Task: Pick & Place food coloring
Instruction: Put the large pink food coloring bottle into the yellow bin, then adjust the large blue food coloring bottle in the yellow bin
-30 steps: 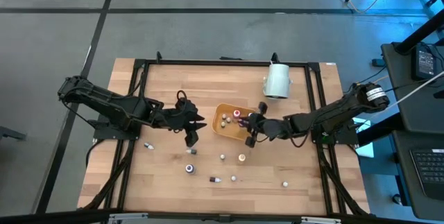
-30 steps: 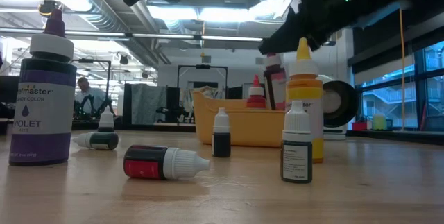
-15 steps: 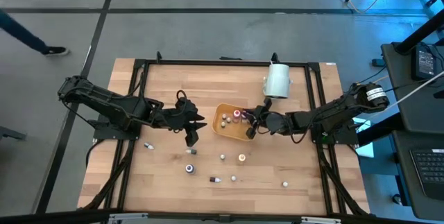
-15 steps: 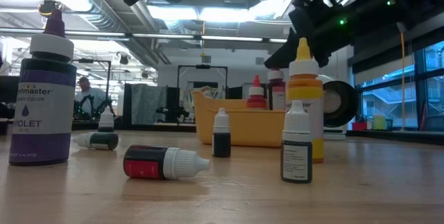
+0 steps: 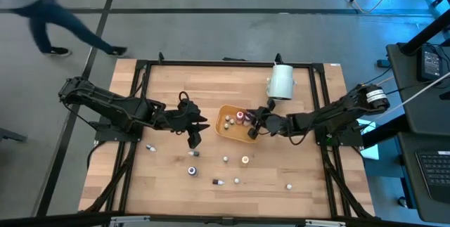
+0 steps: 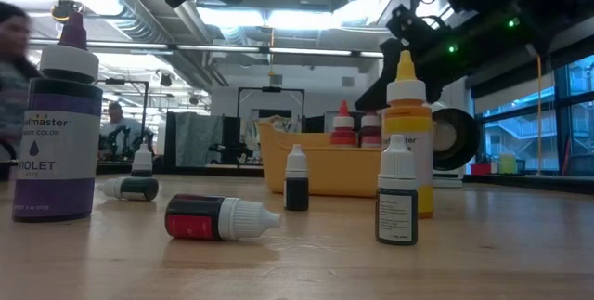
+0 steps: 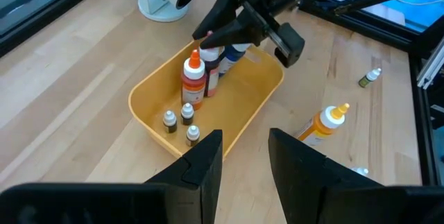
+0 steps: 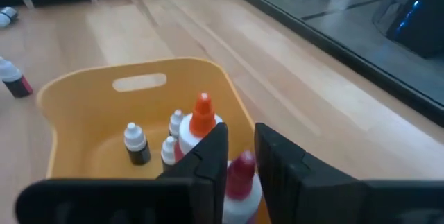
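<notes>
Over the tray: right gripper (image 5: 257,119) above the orange tray (image 5: 223,130), fingers (image 8: 208,156) slightly parted around a red-capped bottle (image 8: 242,179); whether they grip it, cannot tell.
Inside tray: several food coloring bottles, one orange-capped (image 7: 193,82).
Left gripper (image 5: 195,137): beside the tray, part open, holding nothing.
Table (image 5: 169,86): more bottles loose, including a yellow one (image 5: 245,160).

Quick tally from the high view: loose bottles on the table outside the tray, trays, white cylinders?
Loose bottles: 8
Orange tray: 1
White cylinder: 1
Total: 10
</notes>
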You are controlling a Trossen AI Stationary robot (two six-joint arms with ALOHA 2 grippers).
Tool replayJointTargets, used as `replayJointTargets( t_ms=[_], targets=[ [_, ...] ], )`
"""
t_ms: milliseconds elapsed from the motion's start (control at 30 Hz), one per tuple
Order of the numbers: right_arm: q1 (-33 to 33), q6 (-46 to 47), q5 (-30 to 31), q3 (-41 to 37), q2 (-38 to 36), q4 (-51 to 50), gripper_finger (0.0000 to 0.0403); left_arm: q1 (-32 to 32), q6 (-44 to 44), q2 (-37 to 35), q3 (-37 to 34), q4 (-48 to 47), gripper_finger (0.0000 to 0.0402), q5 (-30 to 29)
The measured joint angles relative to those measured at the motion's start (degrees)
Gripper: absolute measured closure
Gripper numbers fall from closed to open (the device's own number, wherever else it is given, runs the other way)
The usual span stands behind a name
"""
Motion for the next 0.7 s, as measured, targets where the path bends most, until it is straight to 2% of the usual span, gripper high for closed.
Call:
replayJointTargets(
  t_ms=[400,700],
  targets=[
    [0.01,-0.66,-0.02,0.65,0.58,0.20,0.0330,0.02,0.00,0.00,0.00,-0.02,0.0288,-0.02],
    [0.01,-7.64,-1.34,5.06,0.30,0.16,0.0330,0.00,0.00,0.00,0.00,-0.03,0.0288,0.05]
  ],
)
